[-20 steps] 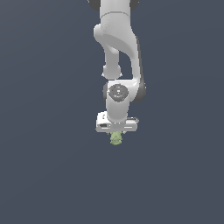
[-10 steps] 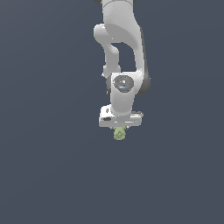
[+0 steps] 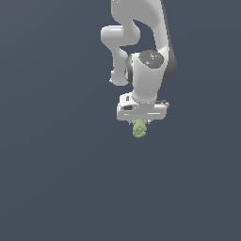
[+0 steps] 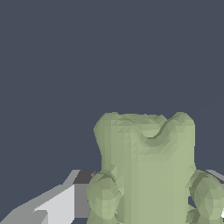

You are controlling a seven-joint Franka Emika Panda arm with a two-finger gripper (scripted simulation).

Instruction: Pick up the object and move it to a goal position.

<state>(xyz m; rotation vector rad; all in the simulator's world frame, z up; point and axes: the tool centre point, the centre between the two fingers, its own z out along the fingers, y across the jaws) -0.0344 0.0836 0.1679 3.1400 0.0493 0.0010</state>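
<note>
Between the tool (image 3: 140,123) fingers hangs the object (image 3: 139,129) — pinched; its end protruding.

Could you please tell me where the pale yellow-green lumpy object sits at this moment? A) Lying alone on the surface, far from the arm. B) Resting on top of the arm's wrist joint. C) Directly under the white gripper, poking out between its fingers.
C: in the exterior view the object protrudes just below the gripper, and the wrist view shows it filling the space by a finger.
</note>
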